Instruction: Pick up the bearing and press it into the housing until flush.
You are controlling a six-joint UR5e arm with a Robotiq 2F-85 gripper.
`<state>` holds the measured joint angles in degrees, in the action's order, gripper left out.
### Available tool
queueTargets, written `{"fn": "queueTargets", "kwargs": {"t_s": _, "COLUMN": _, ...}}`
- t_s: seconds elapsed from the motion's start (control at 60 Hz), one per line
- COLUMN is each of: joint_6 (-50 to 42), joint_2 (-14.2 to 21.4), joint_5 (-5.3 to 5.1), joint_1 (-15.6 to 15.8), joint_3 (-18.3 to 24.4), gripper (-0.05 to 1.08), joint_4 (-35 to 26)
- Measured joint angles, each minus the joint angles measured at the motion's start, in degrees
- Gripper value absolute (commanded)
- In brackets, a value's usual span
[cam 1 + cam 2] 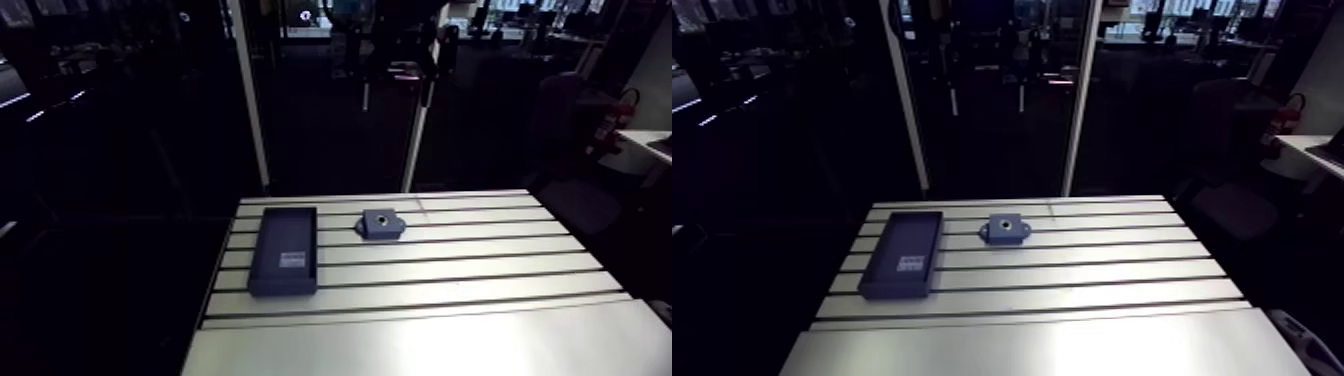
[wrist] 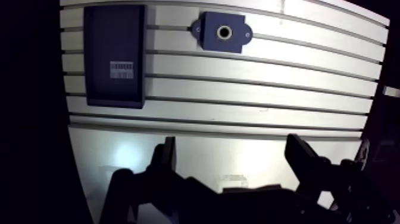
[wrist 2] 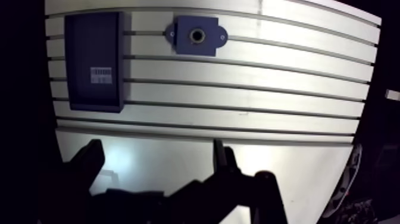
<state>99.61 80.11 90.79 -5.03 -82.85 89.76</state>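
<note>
Gripper (image 2: pixel 232 143) spread wide; dark blue housing (image 2: pixel 223 32) shows a round bore.

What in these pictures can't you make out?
Bearing: seen as a metal ring in the block's hole.
Tray, wrist view: pale label too small to read.
Hole in the block, both views: too small and dark to tell if the ring is flush.
Gripper: dark, at the top of the arm view; wrist view's edge cuts off its base.

White label (image 2: pixel 122 69) on the dark tray (image 2: pixel 113 36): print too small to read. No other text legible.
</note>
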Motion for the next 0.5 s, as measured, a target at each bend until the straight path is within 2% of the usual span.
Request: {"fn": "queueTargets", "kwargs": {"t_s": 0.5, "joint_6": -0.74, "joint_2": 2.97, "joint_5": -0.01, "joint_1": 0.06, "joint_3": -0.94, "gripper": 0.01, "joint_4": -1.09}}
